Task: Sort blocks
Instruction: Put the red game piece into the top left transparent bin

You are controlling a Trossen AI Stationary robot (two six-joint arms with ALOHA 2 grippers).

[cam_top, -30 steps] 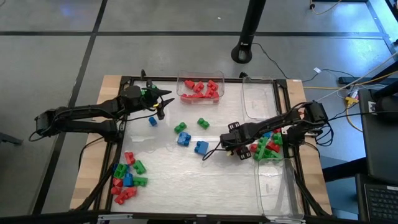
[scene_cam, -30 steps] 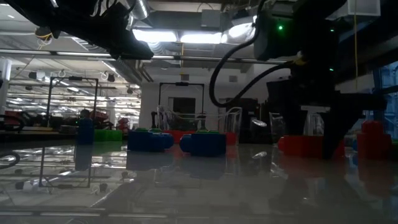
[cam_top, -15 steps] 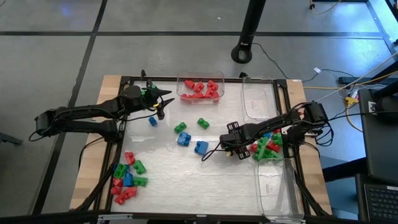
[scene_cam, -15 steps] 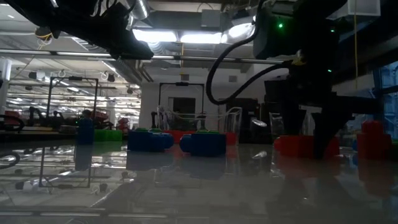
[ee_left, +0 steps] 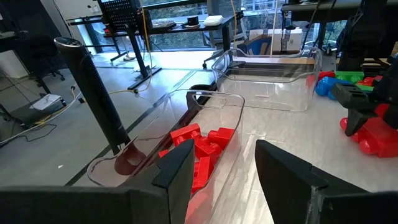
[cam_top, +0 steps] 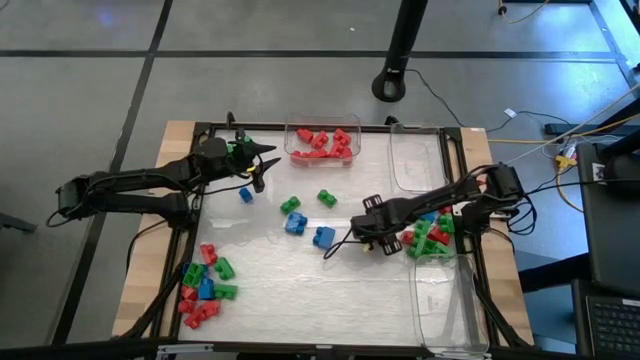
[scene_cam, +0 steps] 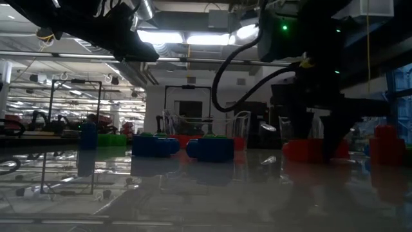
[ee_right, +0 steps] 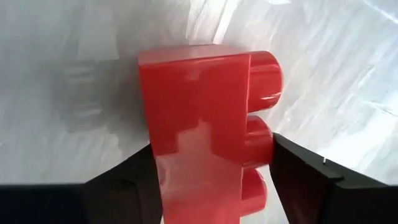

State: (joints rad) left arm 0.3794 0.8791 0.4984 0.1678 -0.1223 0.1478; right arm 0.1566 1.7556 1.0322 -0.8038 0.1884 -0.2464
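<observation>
Right gripper (cam_top: 378, 240) working low over the surface (cam_top: 300, 290), right of centre, just left of the mixed pile (cam_top: 430, 235) of red, green and blue blocks. Fingers (ee_right: 298, 180) standing on either side of a red block (ee_right: 199, 124), touching or all but touching its flanks; not possible to tell whether pressing yet. Block resting on the surface with studs pointing sideways, seen in the low view as a red shape (scene_cam: 309, 149) behind the dark fingers.

Left gripper (cam_top: 262, 160) hanging at the far left of the surface, next to the red bin (cam_top: 322, 143). Fingers (ee_left: 177, 171) parted with nothing between them; red blocks (ee_left: 199, 146) already lying in that bin ahead.

Other blocks lying loose: three blue (cam_top: 308, 230) and two green (cam_top: 305, 202) mid-surface, another mixed pile (cam_top: 203, 285) at near left. Two more clear bins (cam_top: 415, 158) along the right side showing nothing inside.

Risks, judging from here: gripping on the studded side, so one finger landing on rounded studs and the block twisting or popping out on closing. Lifting close to the pile, so catching a neighbour and dragging it along. Glossy surface, so block skidding away if pinched off-centre.
</observation>
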